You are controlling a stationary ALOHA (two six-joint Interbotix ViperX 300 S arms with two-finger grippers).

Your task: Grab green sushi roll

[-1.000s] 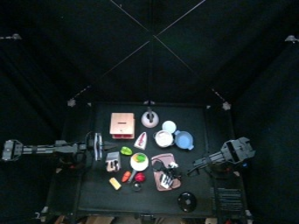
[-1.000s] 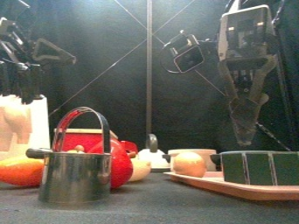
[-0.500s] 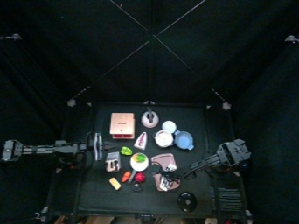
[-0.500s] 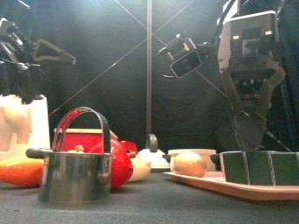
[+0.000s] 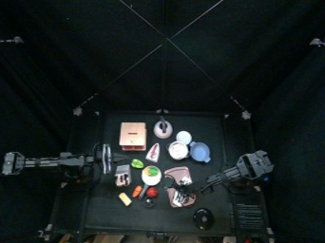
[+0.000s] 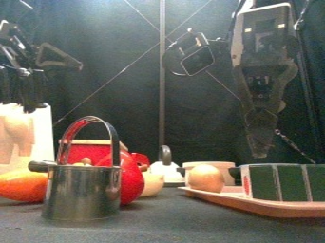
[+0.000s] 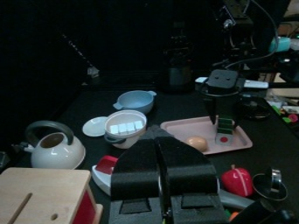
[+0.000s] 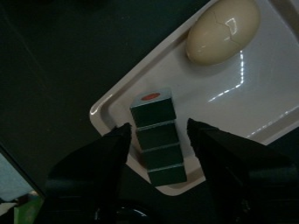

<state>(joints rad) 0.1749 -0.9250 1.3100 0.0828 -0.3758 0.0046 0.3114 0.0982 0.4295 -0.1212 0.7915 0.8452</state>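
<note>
Two open fingers of the right claw [image 8: 162,149] straddle the green sushi roll [image 8: 156,140].

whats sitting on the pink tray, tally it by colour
dark green: 4 green sushi roll pieces, in one row
pale cream: 1 egg-shaped piece
total: 5 things on the pink tray

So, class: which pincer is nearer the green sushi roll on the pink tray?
Right. The right pincer hangs open just above the green sushi roll; the left pincer rests far across the table.
</note>
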